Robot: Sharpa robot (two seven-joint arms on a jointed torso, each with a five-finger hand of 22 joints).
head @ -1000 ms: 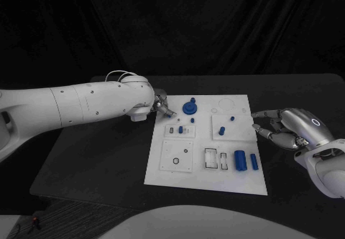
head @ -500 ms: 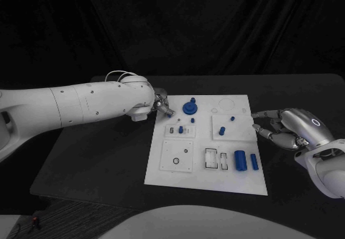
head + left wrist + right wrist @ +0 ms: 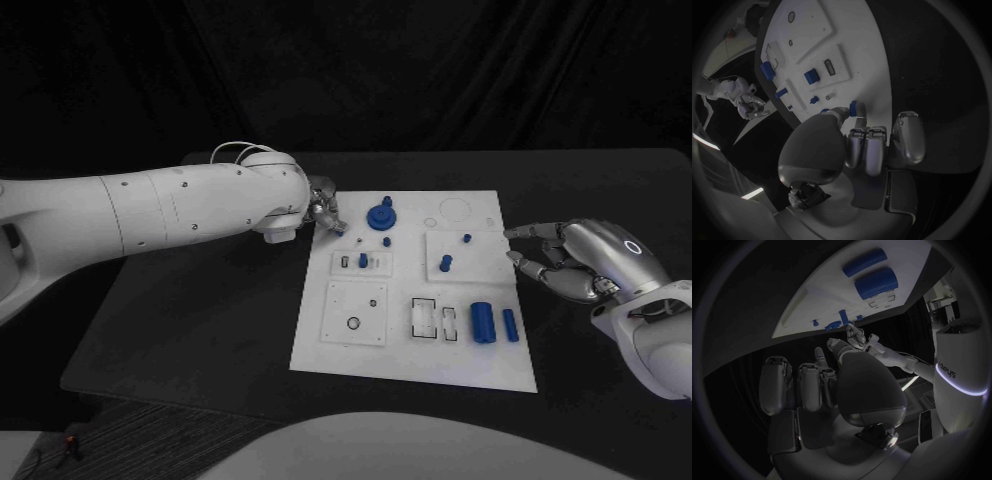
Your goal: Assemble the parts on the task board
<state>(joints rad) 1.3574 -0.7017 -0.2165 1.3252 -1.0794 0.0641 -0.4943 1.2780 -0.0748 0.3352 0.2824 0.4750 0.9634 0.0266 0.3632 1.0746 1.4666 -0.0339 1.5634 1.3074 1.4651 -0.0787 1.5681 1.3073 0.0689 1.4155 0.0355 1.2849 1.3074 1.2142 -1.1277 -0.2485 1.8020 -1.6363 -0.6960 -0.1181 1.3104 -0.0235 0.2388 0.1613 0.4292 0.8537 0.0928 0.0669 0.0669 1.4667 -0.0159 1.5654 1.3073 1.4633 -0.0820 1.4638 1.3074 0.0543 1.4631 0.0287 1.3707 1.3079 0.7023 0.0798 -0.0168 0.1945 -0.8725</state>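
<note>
The task board (image 3: 418,350), a white rectangular plate, lies mid-bench (image 3: 188,320) with its long axis running away from the robot. Small blue parts (image 3: 482,322) stand in its recesses. At its far left corner, the left hand (image 3: 326,214) pinches a small blue piece (image 3: 853,108). The right hand (image 3: 565,262) hovers beside the right edge, fingers curled, holding nothing. No writing is legible on the board.

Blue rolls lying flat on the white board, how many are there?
2. A thick blue roll and a thinner blue roll lie side by side near the task board's right edge. Others could be hidden.
</note>
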